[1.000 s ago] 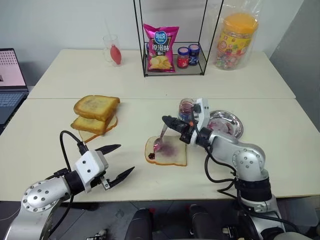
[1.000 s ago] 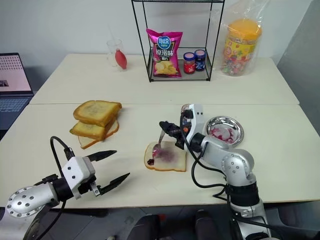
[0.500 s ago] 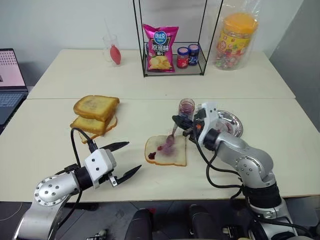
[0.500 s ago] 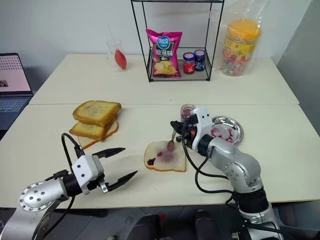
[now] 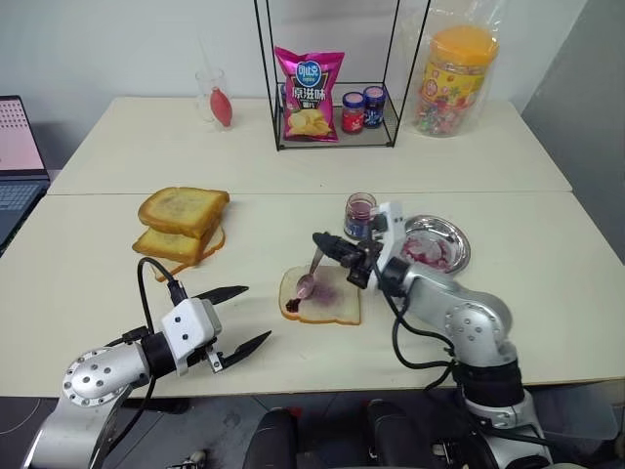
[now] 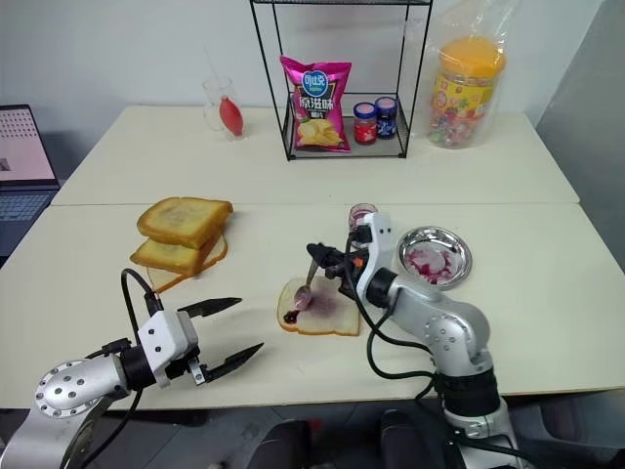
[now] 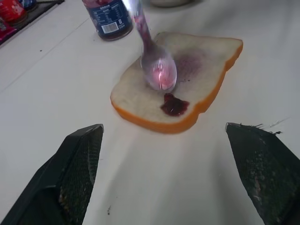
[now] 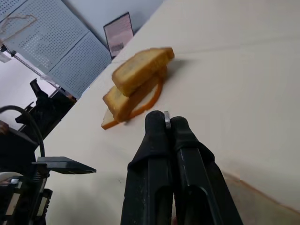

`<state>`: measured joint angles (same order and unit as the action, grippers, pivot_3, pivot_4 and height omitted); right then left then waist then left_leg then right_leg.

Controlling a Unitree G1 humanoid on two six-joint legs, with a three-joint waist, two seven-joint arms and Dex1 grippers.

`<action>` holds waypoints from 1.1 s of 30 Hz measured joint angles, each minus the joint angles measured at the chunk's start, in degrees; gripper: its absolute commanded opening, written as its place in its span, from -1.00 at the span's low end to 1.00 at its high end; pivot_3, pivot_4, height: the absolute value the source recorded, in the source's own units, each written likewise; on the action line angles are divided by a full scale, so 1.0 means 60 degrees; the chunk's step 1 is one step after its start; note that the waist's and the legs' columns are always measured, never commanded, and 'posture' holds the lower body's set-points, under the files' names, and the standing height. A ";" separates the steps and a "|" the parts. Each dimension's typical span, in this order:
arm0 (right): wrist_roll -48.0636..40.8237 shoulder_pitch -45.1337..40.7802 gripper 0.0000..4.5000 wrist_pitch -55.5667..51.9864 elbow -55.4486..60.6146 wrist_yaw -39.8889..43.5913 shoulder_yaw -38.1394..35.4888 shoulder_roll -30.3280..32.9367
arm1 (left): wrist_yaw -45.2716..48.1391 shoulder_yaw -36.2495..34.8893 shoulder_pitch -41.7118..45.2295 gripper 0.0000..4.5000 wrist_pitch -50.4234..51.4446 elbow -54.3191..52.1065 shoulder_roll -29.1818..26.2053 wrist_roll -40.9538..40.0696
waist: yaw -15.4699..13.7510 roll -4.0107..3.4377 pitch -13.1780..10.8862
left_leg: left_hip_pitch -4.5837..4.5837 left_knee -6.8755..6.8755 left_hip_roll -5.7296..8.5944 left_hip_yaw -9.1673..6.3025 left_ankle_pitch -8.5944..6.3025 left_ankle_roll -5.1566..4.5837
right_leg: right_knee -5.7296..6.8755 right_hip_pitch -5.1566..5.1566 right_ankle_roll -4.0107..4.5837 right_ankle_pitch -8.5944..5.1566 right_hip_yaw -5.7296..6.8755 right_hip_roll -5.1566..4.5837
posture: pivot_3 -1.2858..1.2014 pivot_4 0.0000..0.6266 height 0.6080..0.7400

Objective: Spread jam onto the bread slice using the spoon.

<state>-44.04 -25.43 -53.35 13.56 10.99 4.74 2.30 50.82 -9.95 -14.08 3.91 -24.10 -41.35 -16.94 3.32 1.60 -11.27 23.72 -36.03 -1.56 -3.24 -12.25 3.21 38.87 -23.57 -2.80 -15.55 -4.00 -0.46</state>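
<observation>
Gripping: right pincer clamps spoon; bowl below it on bread slice
Left pincer: agape, empty, over desk

You've got the bread slice at the table's front centre, the spoon bowl resting on its left part, a jam blob near the slice's front-left edge. The jam jar stands just behind the slice, the steel dish right of the jar, the toast stack well left. At the back, the wire rack holds the chip bag left of two lidded jars, with the candy tub right of the rack and the glass left of it.
</observation>
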 measured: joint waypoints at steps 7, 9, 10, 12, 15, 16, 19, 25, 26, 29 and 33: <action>0.0016 -0.0017 -0.99 0.0050 -0.0447 0.0053 -0.0117 -0.0416 | 0.0252 -0.0200 -0.0216 0.94 0.0756 -0.0505 -0.0288 -0.0566 | 0.0005 0.0000 0.0000 | -0.0007 0.0003 -0.0023 -0.0002 0.0000 0.0000 | 0.0007 -0.0005 0.0014 -0.0001 -0.0003 0.0030 | 0.03 -0.52 1.00; 0.0016 -0.0019 -0.99 0.0048 -0.0451 0.0053 -0.0121 -0.0457 | 0.0301 -0.0274 -0.0275 0.94 0.0784 -0.0507 -0.0330 -0.0574 | 0.0005 0.0000 0.0000 | -0.0007 0.0004 -0.0024 -0.0003 -0.0001 0.0000 | 0.0007 -0.0006 0.0015 -0.0001 -0.0003 0.0031 | 0.03 -0.52 1.00; 0.0016 -0.0029 -0.99 0.0048 -0.0452 0.0053 -0.0129 -0.0458 | 0.0332 -0.0313 -0.0295 0.94 0.0801 -0.0507 -0.0374 -0.0576 | 0.0006 0.0000 0.0000 | -0.0007 0.0004 -0.0024 -0.0002 -0.0001 0.0000 | 0.0007 -0.0006 0.0016 -0.0001 -0.0003 0.0031 | 0.03 -0.52 1.00; 0.0093 -0.0119 -0.99 0.0086 -0.0452 0.0084 -0.0110 -0.0409 | 0.0380 -0.0360 -0.0299 0.94 0.0810 -0.0506 -0.0374 -0.0580 | 0.0007 -0.0001 0.0000 | -0.0006 0.0003 -0.0023 -0.0001 -0.0001 0.0001 | 0.0007 -0.0007 0.0016 -0.0002 -0.0004 0.0031 | 0.03 -0.52 1.00; 0.0471 -0.0353 -0.99 0.0282 -0.0411 0.0232 -0.0064 -0.0079 | 0.0386 -0.0405 -0.0296 0.94 0.0811 -0.0506 -0.0374 -0.0578 | -0.0002 -0.0001 0.0000 | -0.0006 0.0003 -0.0022 0.0000 -0.0001 0.0001 | 0.0007 -0.0007 0.0016 -0.0002 -0.0004 0.0031 | 0.03 -0.52 1.00; 0.0508 -0.0387 -0.99 0.0301 -0.0391 0.0240 -0.0065 -0.0031 | 0.0385 -0.0411 -0.0292 0.94 0.0811 -0.0506 -0.0373 -0.0578 | -0.0002 -0.0001 0.0000 | -0.0006 0.0003 -0.0022 0.0000 -0.0001 0.0001 | 0.0007 -0.0007 0.0016 -0.0002 -0.0005 0.0031 | 0.03 -0.52 1.00; 0.0760 -0.0453 -0.99 0.0314 -0.0158 0.0335 -0.0023 0.0243 | 0.0377 -0.0458 -0.0259 0.94 0.0811 -0.0506 -0.0373 -0.0575 | 0.0000 -0.0001 0.0000 | -0.0006 0.0006 -0.0023 -0.0001 -0.0001 0.0001 | 0.0007 -0.0011 0.0017 -0.0002 -0.0004 0.0031 | 0.03 -0.52 1.00; -0.0273 -0.0679 -0.99 -0.0382 0.0349 0.0324 -0.0736 0.0023 | 0.0390 -0.0586 -0.0433 0.94 0.0821 -0.0512 -0.0373 -0.0579 | 0.0002 0.0000 0.0000 | -0.0006 0.0007 -0.0028 -0.0002 -0.0001 0.0001 | 0.0010 -0.0011 0.0018 -0.0002 -0.0005 0.0034 | 0.03 -0.52 1.00; -0.0690 -0.0715 -0.99 -0.0624 0.0398 0.0237 -0.0883 -0.0189 | 0.0399 -0.0609 -0.0485 0.94 0.0827 -0.0512 -0.0373 -0.0583 | 0.0011 0.0000 0.0000 | -0.0007 0.0009 -0.0032 -0.0002 -0.0001 0.0000 | 0.0011 -0.0011 0.0020 -0.0002 -0.0005 0.0038 | 0.03 -0.52 1.00; -0.1073 -0.0739 -0.99 -0.1027 0.0385 0.0217 -0.0783 -0.0395 | 0.0423 -0.0657 -0.0568 0.94 0.0825 -0.0517 -0.0373 -0.0585 | 0.0020 -0.0002 -0.0001 | -0.0007 0.0011 -0.0034 -0.0002 -0.0001 0.0000 | 0.0011 -0.0013 0.0024 -0.0004 -0.0004 0.0041 | 0.03 -0.52 1.00; -0.0880 -0.0735 -0.99 -0.0981 -0.0081 0.0240 -0.0557 -0.0421 | 0.0427 -0.0676 -0.0747 0.94 0.0799 -0.0519 -0.0371 -0.0582 | 0.0021 -0.0001 0.0000 | -0.0006 0.0009 -0.0030 0.0002 -0.0001 0.0001 | 0.0011 -0.0013 0.0024 -0.0003 -0.0008 0.0038 | 0.03 -0.52 1.00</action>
<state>-49.32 -29.85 -59.24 13.08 12.43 1.40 -0.22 53.38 -14.01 -18.57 8.70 -27.22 -43.57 -20.43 3.44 1.59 -11.27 23.68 -35.98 -1.73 -3.23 -12.26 3.21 38.93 -23.65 -2.66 -15.57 -4.05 -0.23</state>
